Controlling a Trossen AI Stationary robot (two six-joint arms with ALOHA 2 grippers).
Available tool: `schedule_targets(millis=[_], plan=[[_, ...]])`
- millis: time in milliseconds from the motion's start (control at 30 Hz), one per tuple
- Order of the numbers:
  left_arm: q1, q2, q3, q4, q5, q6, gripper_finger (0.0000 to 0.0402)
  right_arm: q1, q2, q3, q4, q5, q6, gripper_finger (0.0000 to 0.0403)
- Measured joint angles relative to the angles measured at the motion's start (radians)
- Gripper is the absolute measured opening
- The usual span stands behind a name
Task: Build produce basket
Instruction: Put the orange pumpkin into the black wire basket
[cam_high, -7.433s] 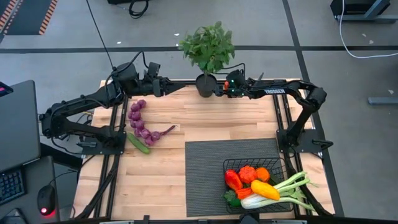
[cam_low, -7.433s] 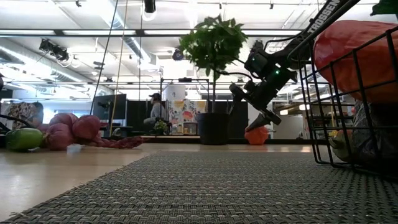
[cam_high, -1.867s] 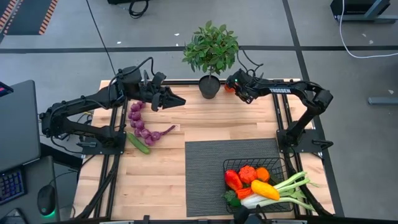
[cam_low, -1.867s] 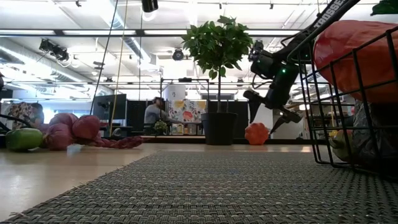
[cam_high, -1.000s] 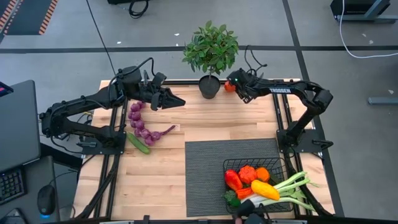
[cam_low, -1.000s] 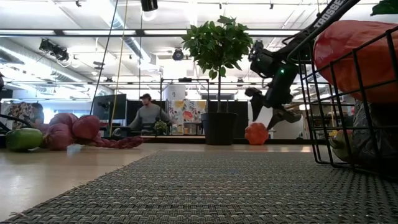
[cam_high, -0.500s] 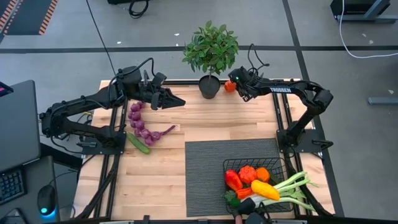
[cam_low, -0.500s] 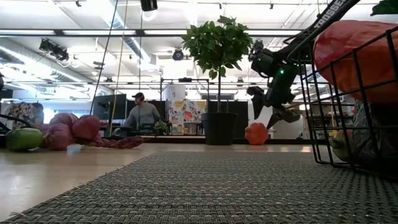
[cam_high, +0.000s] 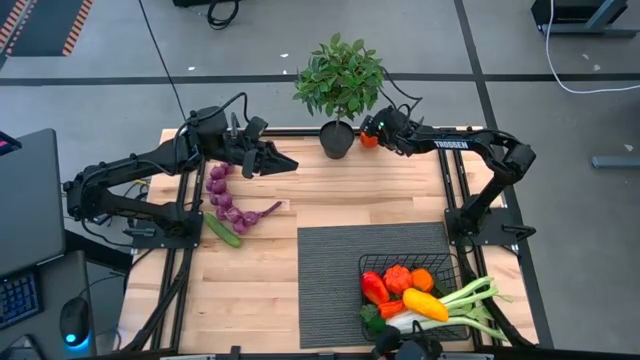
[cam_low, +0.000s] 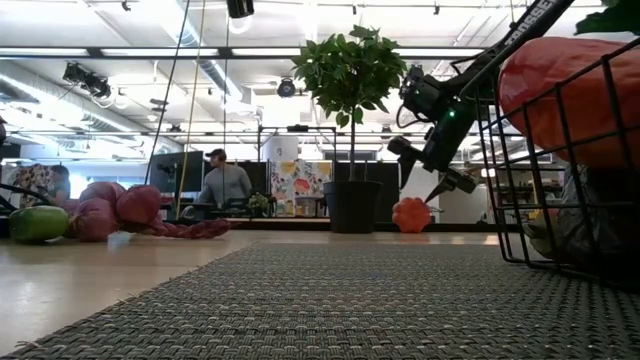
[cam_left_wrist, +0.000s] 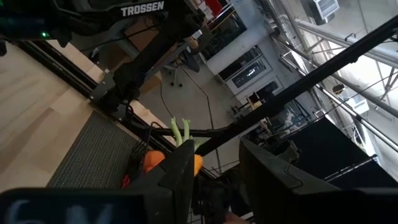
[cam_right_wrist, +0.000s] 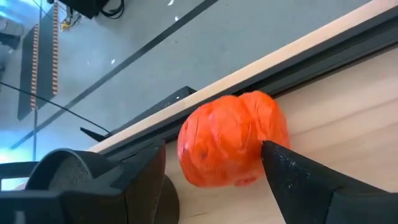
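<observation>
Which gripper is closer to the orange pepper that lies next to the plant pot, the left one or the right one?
The right gripper: its open fingers straddle the orange pepper at the table's far edge. The left gripper hovers on the other side of the plant pot, clearly farther away.

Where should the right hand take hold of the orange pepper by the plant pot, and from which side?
Grip the orange pepper across its round, lobed body, one finger on each flank. It sits on the table's far edge beside the plant pot, so coming from above, tilted as the right hand is now, looks safest. Its open fingers already straddle it.
</observation>
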Motion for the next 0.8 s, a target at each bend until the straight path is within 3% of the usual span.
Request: schedule_targets(millis=[367,800], plan=[[0.000,0.000,0.000,-0.016,0.000,0.000,0.0133,0.004,0.010,0.000,-0.031,-0.059,0.056,0.0272],[-0.033,0.000,0.000,-0.024,0.000,-0.002,0.0133,0.052,0.047,-0.001,-0.017,-0.022,0.151,0.0337]])
